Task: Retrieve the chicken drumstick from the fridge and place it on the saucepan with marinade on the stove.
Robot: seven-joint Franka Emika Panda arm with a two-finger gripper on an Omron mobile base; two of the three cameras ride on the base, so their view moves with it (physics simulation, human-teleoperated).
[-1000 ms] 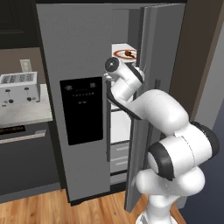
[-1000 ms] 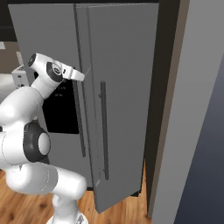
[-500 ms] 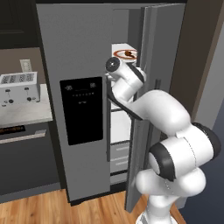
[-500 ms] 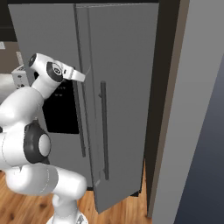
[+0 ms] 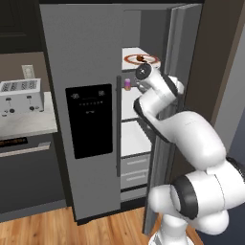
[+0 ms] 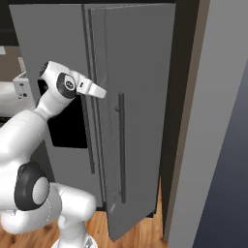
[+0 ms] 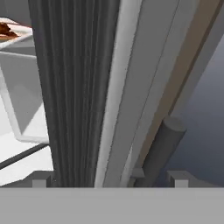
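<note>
The tall grey steel fridge [image 5: 91,62] has its right door partly open. The two-finger gripper [image 7: 109,179] stands apart around the door edge.

Wood plank floor [image 5: 43,228]; white toaster [image 5: 19,96] on counter (left); dark cabinets [image 5: 28,179].

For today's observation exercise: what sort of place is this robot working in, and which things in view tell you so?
Most likely a home kitchen: a tall steel fridge with its right door open, a toaster on the counter beside it, and a chicken drumstick on a plate on a fridge shelf.
</note>
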